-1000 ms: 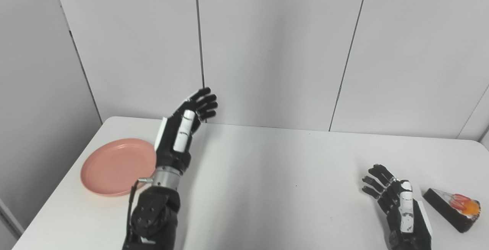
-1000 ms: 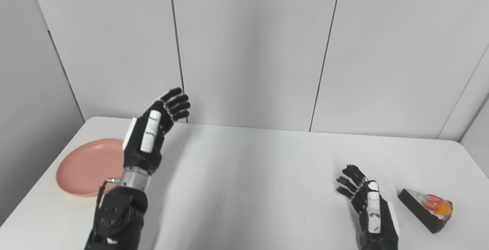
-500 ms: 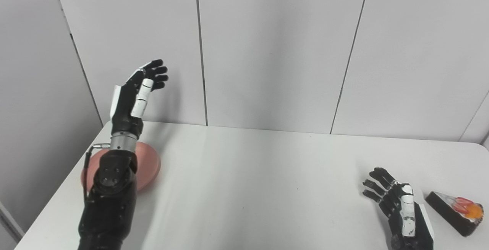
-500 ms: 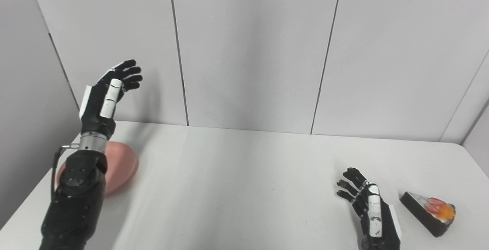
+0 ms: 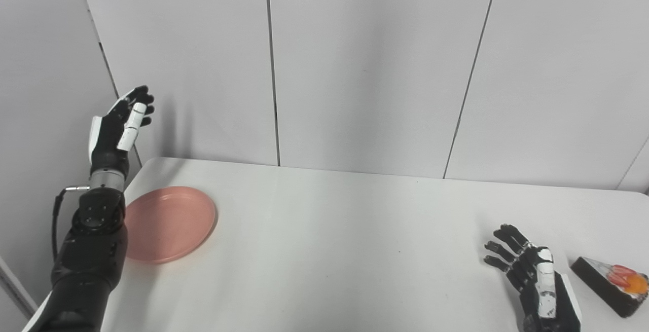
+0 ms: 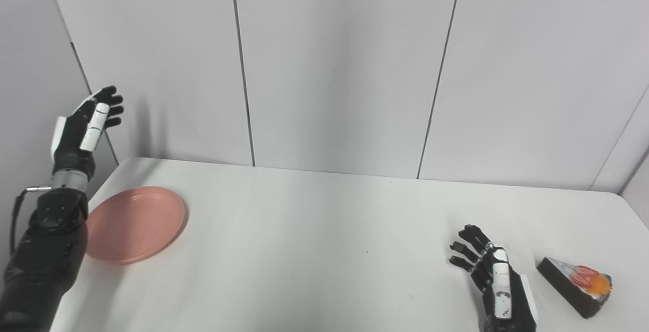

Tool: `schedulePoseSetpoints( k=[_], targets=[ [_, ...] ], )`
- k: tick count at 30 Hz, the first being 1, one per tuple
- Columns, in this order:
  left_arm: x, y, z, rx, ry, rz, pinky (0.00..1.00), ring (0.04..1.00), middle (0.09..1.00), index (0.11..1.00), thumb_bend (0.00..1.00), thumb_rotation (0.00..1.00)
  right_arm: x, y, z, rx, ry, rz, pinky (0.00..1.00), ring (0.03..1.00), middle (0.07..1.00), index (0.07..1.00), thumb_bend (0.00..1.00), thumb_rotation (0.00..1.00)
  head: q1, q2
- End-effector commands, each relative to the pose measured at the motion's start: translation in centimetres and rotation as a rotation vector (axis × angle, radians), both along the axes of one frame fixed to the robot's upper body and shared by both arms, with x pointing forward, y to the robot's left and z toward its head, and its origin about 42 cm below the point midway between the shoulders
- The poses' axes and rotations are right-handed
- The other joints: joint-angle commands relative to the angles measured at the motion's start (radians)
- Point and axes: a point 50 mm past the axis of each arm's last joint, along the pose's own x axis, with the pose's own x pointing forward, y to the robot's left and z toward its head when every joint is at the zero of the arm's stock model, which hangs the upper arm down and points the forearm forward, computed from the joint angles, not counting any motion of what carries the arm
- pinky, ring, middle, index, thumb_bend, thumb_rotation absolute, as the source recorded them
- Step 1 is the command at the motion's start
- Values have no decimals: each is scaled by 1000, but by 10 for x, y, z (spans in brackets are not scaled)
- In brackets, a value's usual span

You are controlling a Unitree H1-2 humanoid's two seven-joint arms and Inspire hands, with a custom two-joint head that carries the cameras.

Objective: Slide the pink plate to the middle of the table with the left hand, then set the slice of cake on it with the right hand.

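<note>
The pink plate [image 5: 170, 223] lies flat near the table's left edge. My left hand [image 5: 115, 130] is raised high above the table's far left corner, left of and beyond the plate, open and holding nothing. Its forearm covers a bit of the plate's left rim. A dark slice of cake [image 5: 612, 284] with red and orange fruit on top sits at the table's right edge. My right hand [image 5: 532, 279] rests low near the front, just left of the cake and apart from it, fingers spread and open.
The white table [image 5: 345, 241] stretches between plate and cake. Grey wall panels [image 5: 365, 68] stand close behind its far edge. The left wall [image 5: 40, 94] runs close by the raised left hand.
My left arm swung from the right of the plate, across it, to its left, rising and leaving the plate in plain view. The right hand barely moved. The camera shifted slightly.
</note>
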Motion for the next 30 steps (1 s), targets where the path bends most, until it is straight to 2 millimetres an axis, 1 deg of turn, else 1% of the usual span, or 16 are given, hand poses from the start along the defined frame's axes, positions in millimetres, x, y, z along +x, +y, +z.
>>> schedulePoseSetpoints(
  k=[1, 2, 5, 10, 15, 19, 21, 24, 27, 29, 30],
  targets=[
    [4, 15, 38, 47, -103, 27, 772, 761, 789, 827, 622, 769, -40, 0, -61, 30, 200, -9, 723, 775, 825, 804, 893, 1000, 1, 1],
    [3, 20, 32, 40, -82, 43, 772, 761, 789, 829, 621, 766, -40, -1, -61, 29, 201, -9, 724, 775, 825, 804, 893, 1000, 1, 2],
    [-2, 34, 15, 6, -25, 71, 746, 767, 803, 850, 659, 748, -40, -1, -61, 36, 202, -10, 721, 771, 822, 803, 895, 1000, 1, 2],
    [-8, 43, -6, -51, 31, 87, 757, 752, 798, 835, 688, 752, -41, -1, -61, 35, 207, -17, 713, 760, 814, 793, 906, 1000, -2, 5],
    [-12, 46, -20, -79, 64, 79, 745, 747, 784, 837, 686, 728, -42, 0, -60, 32, 209, -15, 712, 761, 819, 795, 899, 1000, -4, 8],
    [-16, 48, -32, -113, 87, 75, 760, 775, 788, 841, 668, 710, -42, 0, -60, 34, 210, -17, 711, 763, 819, 793, 900, 1000, -5, 10],
    [-19, 49, -37, -113, 97, 82, 723, 761, 777, 830, 676, 700, -42, -1, -60, 33, 210, -17, 707, 761, 818, 792, 895, 1000, -4, 12],
    [-22, 50, -44, -125, 111, 83, 701, 742, 761, 816, 681, 690, -43, -2, -60, 34, 210, -14, 710, 761, 820, 794, 897, 1000, -4, 14],
    [-25, 50, -53, -122, 132, 90, 663, 742, 771, 817, 682, 683, -43, -2, -59, 33, 210, -14, 711, 761, 822, 794, 898, 1000, -6, 17],
    [-28, 50, -59, -101, 153, 106, 656, 732, 772, 815, 675, 692, -43, -2, -59, 29, 212, -15, 708, 760, 822, 792, 901, 1000, -8, 16],
    [-30, 50, -62, -90, 163, 113, 665, 725, 772, 817, 686, 713, -43, -2, -59, 27, 213, -16, 711, 761, 823, 795, 898, 1000, -8, 16]
  ],
)
